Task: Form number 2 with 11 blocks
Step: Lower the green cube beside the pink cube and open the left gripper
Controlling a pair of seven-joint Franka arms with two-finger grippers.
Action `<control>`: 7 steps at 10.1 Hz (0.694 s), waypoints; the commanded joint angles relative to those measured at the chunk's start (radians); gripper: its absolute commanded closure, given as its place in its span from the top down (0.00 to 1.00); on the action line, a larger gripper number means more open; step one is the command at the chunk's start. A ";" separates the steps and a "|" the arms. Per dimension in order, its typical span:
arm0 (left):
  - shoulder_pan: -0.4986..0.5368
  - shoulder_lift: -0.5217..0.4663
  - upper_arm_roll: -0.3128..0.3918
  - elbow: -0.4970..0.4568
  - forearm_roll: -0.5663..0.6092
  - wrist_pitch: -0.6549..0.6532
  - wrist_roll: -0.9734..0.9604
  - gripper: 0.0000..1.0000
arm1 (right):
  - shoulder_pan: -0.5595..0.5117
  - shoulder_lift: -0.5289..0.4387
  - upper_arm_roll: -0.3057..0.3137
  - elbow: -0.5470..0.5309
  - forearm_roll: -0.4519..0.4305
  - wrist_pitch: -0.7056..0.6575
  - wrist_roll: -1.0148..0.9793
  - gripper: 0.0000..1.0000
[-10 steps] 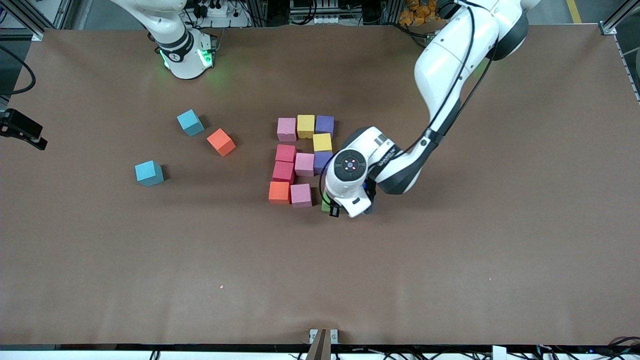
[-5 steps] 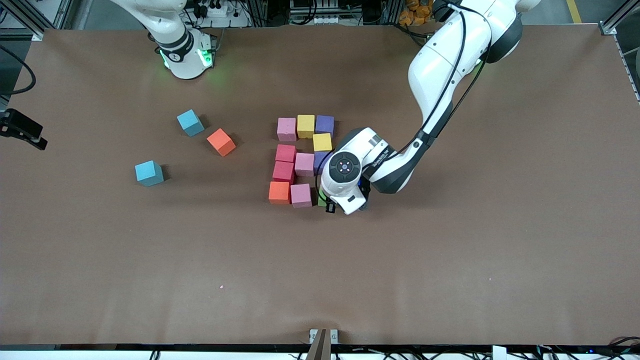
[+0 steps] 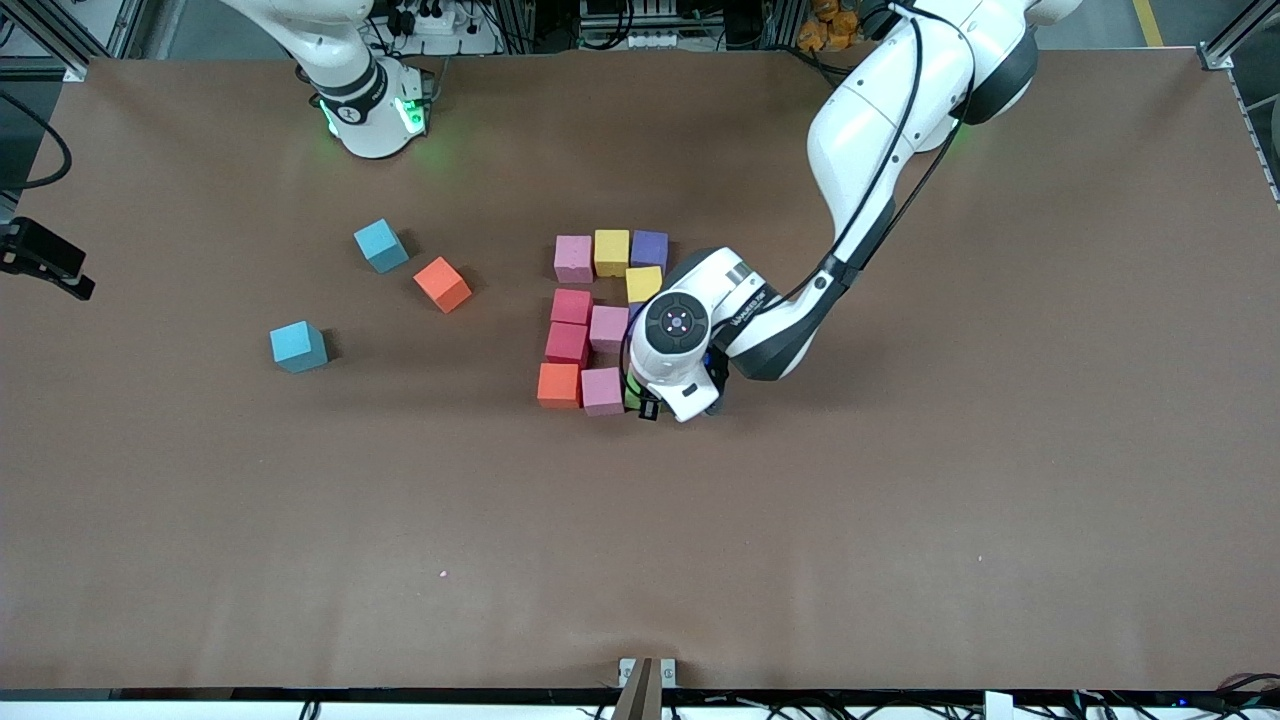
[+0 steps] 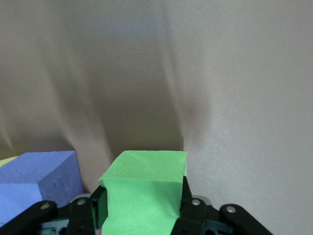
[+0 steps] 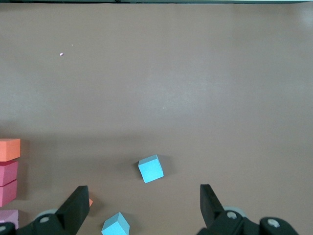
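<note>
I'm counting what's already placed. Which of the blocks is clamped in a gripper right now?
The green block, shut between the left gripper fingers beside the bottom-row pink block. All others sit untouched on the table.

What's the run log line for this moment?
left gripper: shut on green block, beside pink block | right gripper: open, waiting | loose orange block: untouched

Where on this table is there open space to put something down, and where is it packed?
The broad strip of table nearest the front camera is bare, as is the left arm's end. It is crowded mid-table: the block cluster, where the left end effector grips the green block. Two light-blue cubes and a loose orange block dot the right arm's end.
</note>
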 commanded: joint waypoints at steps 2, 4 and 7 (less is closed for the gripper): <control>-0.027 0.016 0.031 0.031 -0.022 0.047 0.008 0.00 | 0.005 0.001 -0.001 0.011 -0.010 -0.010 -0.006 1.00; -0.045 0.025 0.054 0.031 -0.024 0.056 0.005 0.00 | 0.005 0.001 -0.001 0.011 -0.010 -0.010 -0.004 1.00; -0.045 0.033 0.055 0.031 -0.024 0.057 0.005 0.00 | 0.005 0.001 -0.001 0.011 -0.010 -0.010 -0.006 1.00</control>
